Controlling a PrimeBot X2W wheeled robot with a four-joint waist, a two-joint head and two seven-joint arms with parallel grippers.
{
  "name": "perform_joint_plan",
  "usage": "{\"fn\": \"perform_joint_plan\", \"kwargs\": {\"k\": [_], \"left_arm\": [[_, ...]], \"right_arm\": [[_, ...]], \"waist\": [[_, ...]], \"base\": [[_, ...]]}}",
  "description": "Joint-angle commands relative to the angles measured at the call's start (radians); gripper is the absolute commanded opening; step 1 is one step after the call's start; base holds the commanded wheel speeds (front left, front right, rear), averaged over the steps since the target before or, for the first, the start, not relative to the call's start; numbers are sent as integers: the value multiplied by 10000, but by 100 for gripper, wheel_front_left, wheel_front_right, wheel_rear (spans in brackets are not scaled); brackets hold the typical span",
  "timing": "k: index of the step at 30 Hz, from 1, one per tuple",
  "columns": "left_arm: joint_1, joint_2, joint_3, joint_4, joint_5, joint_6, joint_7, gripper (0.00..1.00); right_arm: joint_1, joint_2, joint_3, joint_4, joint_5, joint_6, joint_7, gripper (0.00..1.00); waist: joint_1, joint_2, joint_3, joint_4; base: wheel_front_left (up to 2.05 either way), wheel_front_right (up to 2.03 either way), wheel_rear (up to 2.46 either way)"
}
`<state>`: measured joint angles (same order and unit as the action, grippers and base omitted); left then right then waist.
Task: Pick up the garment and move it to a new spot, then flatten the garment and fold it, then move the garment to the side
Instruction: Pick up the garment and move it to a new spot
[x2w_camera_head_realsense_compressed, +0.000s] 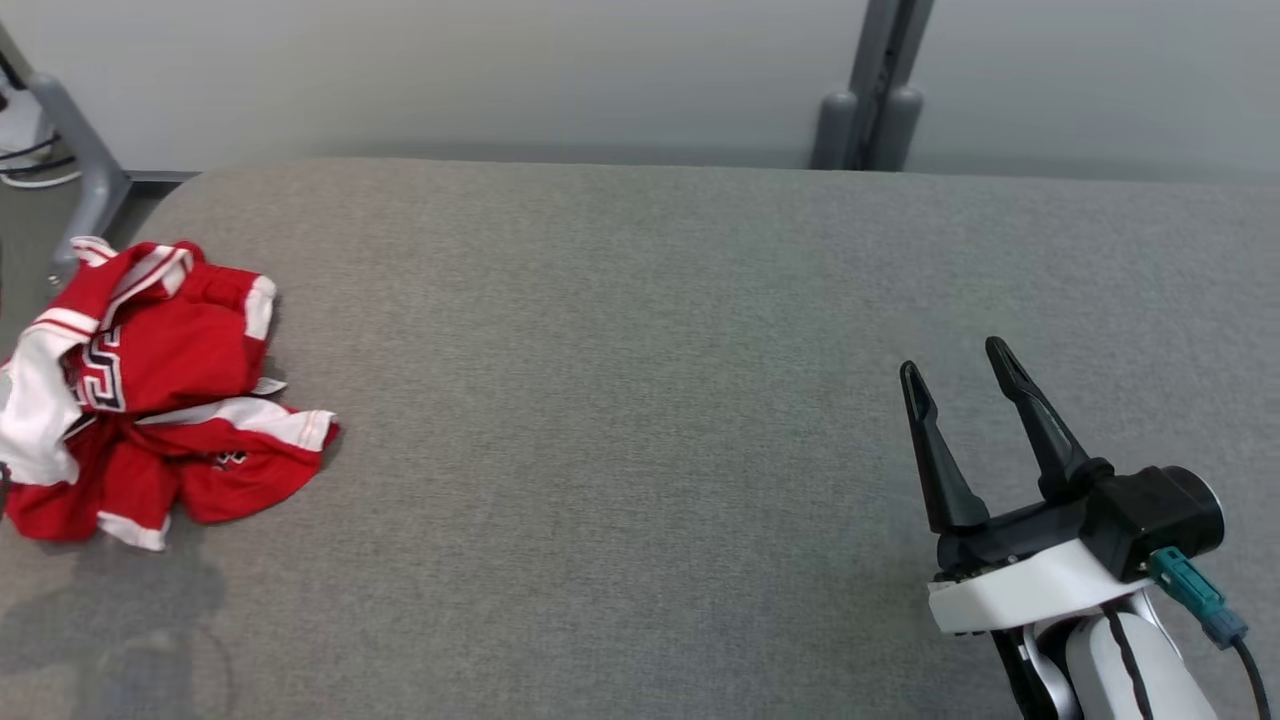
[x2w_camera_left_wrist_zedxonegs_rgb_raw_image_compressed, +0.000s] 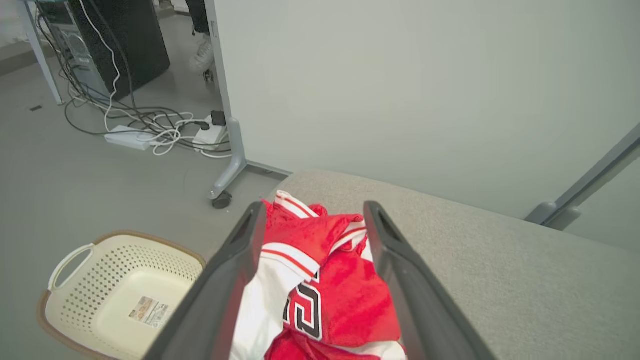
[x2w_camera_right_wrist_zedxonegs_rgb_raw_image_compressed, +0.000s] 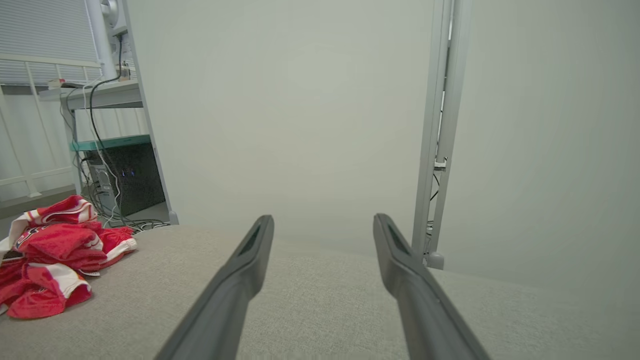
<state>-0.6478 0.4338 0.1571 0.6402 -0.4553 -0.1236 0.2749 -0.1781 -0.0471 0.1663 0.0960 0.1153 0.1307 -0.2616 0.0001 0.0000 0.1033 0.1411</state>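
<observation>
Head view: crumpled garment (x2w_camera_head_realsense_compressed: 160, 370) far left, wide-jawed right gripper (x2w_camera_head_realsense_compressed: 952, 358) well apart.

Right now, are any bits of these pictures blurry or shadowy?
Head view: sharp, evenly lit, with a faint shadow on the gray fabric surface beside the red-and-white jersey. Left wrist view: the left tool is blurry near the lens; the jersey is sharp. Right wrist view: the right tool is soft too; no glare.

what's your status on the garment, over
Left end effector open, aimed at garment. Right end effector open, empty. Garment crumpled at grey surface's left edge. No obstruction seen.
</observation>
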Motion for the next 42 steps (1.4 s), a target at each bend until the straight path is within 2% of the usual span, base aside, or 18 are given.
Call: {"fn": "perform_joint_plan", "kwargs": {"k": [1,7,12,21,22,24,35,42], "left_arm": [[-334,281,-243,412,-209,-72,310,100],[-861,1437,-1577,1311,-1236,-69,1293,100],[-1295,2276,-2405,2219,-1080,-68,1323,100],[-1956,2777,-3069,3830,-895,-69,1167,100],[-2017,2736,-3115,3951,-948,-69,1117,70],[-2138,2738,-3183,4108,-1023,-69,919,0],[-2253,2752,-4329,4061,-1381,-67,249,0],[-2545,2910,-5445,3100,-1594,-67,-135,0]], "right_arm": [[-184,-57,-77,-34,-88,1,-53,100],[-514,-50,-132,-168,-208,1,-53,100],[-699,-57,-156,-275,-149,1,-53,100],[-882,-53,-174,-355,-147,1,-53,100],[-879,-57,-191,-371,-163,1,-54,100],[-875,-59,-221,-377,-192,1,-53,100],[-589,-59,-193,-193,-122,1,-54,100],[-232,-61,-293,-1,30,1,-53,100]], "waist": [[-1,0,569,-754],[-1,0,1296,-1649],[-1,0,1766,-2079],[-1,0,2127,-2427],[-1,0,2139,-2440],[-1,0,2147,-2446],[-1,0,1439,-2221],[-1,0,418,-1990]], "base": [[0,0,0],[0,0,0],[0,0,0],[0,0,0],[0,0,0],[0,0,0],[0,0,0],[0,0,0]]}}
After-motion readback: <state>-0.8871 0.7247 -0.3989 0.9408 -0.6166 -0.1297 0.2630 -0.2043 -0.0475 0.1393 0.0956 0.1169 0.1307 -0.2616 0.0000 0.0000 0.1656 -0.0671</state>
